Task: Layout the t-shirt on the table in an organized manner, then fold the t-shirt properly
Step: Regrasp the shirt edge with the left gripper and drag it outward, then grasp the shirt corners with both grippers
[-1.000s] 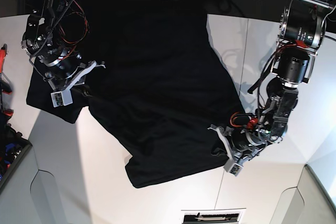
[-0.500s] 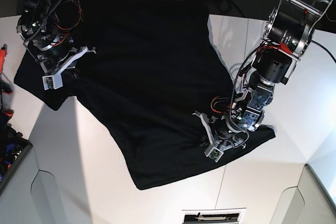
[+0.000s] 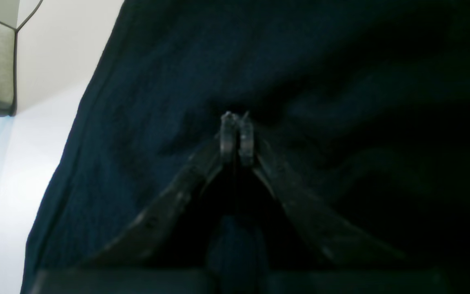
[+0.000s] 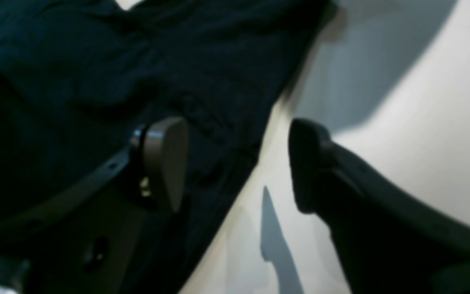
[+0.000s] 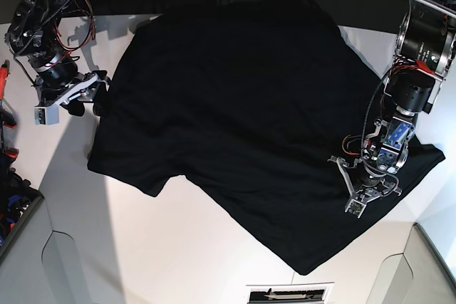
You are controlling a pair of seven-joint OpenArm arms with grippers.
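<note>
T-shirt [image 5: 242, 119] lies spread across the middle of the tabletop [image 5: 142, 247], top part running toward the far edge, one lower corner pointing at the near edge. Cloth is skewed, not square to the edges.

Left pincer [image 3: 237, 136]: jaws pressed together, low on the cloth near the tabletop's right edge. Black fabric around the tips; a pinch of shirt appears caught, though dark on dark makes it hard to confirm.

Right pincer [image 4: 235, 163]: jaws wide apart, holding nothing, straddling the shirt's edge near the left edge of the tabletop.

Risks (judgement): with only one side gripped, any pull from the left pincer would likely drag the whole shirt sideways and bunch it again. A thin pinch could also slip free mid-pull.

View differences: base view gives the overall outline and skew, but hides jaw detail. The left wrist view shows the shut tips; the right wrist view shows the gap and bare tabletop between the jaws.
</note>
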